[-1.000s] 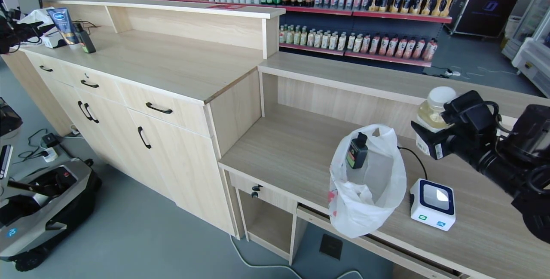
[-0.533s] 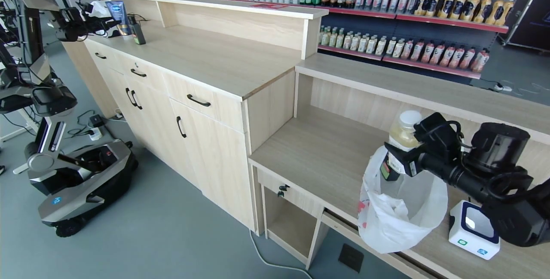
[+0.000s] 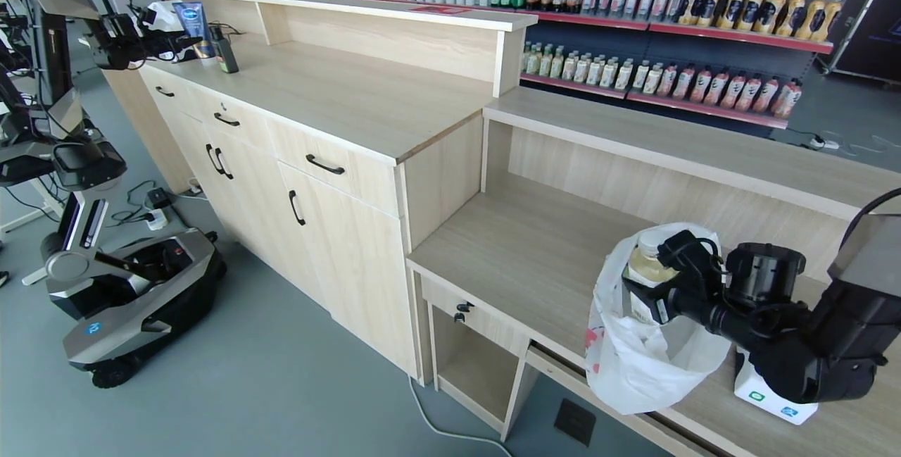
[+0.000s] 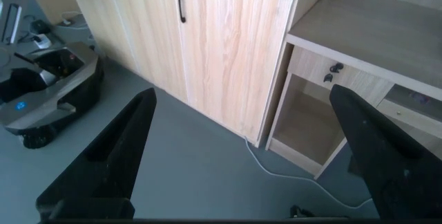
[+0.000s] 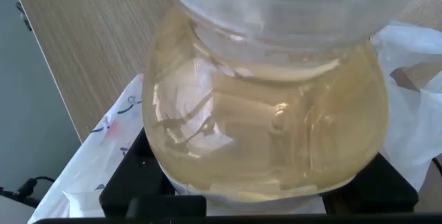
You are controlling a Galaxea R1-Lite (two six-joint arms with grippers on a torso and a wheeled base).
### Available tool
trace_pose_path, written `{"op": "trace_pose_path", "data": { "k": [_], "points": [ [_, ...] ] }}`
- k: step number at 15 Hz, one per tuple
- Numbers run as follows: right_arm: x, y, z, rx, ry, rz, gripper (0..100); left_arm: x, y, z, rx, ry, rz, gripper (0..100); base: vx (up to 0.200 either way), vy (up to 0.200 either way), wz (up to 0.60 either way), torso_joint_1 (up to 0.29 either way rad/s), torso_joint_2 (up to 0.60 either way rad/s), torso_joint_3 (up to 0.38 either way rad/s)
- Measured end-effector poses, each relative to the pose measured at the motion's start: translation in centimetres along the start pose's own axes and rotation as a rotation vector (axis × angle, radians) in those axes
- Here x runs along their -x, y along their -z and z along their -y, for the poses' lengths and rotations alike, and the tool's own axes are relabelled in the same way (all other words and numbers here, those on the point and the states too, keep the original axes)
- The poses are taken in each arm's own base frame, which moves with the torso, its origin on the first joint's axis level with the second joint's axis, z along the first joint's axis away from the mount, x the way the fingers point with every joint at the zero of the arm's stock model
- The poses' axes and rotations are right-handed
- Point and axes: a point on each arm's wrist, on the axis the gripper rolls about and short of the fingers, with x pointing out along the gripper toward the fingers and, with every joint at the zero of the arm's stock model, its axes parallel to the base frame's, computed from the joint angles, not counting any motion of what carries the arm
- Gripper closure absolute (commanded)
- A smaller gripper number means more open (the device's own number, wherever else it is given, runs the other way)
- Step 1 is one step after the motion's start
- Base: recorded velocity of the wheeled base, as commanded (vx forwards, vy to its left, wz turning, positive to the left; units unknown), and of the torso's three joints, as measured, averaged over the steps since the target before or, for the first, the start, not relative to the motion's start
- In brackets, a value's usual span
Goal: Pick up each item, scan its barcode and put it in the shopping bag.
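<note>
A bottle of pale yellow liquid [image 3: 646,263] with a white cap is upright and sunk partly into the mouth of the white plastic shopping bag [image 3: 630,365] on the low counter. My right gripper [image 3: 649,296] is shut on the bottle's body. In the right wrist view the bottle [image 5: 269,127] sits between dark fingers [image 5: 135,186], with the bag [image 5: 103,137] around it. The white barcode scanner [image 3: 773,398] stands just right of the bag, mostly behind my right arm. My left gripper [image 4: 238,148] hangs open over the grey floor, with nothing between its fingers.
A blue tube [image 3: 191,19] and a dark item [image 3: 225,54] stand at the far left of the tall counter [image 3: 338,91]. Shelves of drinks [image 3: 633,20] line the back wall. Another robot base [image 3: 120,302] sits on the floor at left.
The head camera shifted early on. My right gripper carried the bottle from beside the scanner to above the bag, then lowered it into the bag's mouth.
</note>
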Motion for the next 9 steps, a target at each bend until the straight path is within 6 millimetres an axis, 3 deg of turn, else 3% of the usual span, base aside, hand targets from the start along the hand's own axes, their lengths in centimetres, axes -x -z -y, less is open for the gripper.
{"op": "trace_pose_path", "data": {
  "k": [9],
  "points": [
    [-3.2,2.4,-0.6,-0.103,-0.014,-0.001,100,0.0,0.0,0.0,0.000,0.000,0.000,0,0.000,0.000,0.00,0.000,0.00,0.000]
  ]
}}
